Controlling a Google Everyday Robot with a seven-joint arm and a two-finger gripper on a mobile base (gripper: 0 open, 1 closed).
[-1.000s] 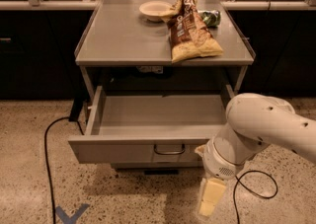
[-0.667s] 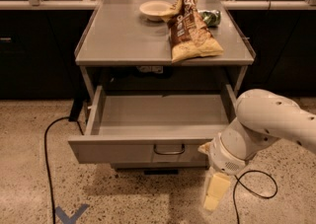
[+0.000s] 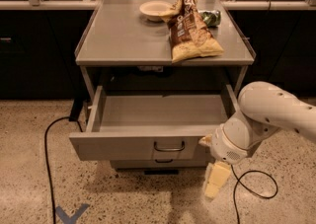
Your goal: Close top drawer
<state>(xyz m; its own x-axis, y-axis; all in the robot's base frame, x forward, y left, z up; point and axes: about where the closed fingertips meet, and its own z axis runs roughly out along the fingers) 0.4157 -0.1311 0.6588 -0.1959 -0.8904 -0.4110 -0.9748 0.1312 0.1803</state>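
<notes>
The top drawer is a wide, shallow grey metal drawer, pulled far out from under the grey table, its inside bare. Its flat front carries a small metal loop handle at the centre. My gripper hangs on the white arm just in front of the drawer front's right end, its pale yellow fingers pointing down toward the floor, below and right of the handle. It holds nothing that I can see.
The grey table top holds a white bowl, a brown chip bag and a green packet. A lower drawer front shows under the top one. Black cables lie on the speckled floor at left and right.
My arm and gripper have shifted slightly right and forward, toward the drawer. The drawer has moved in a little.
</notes>
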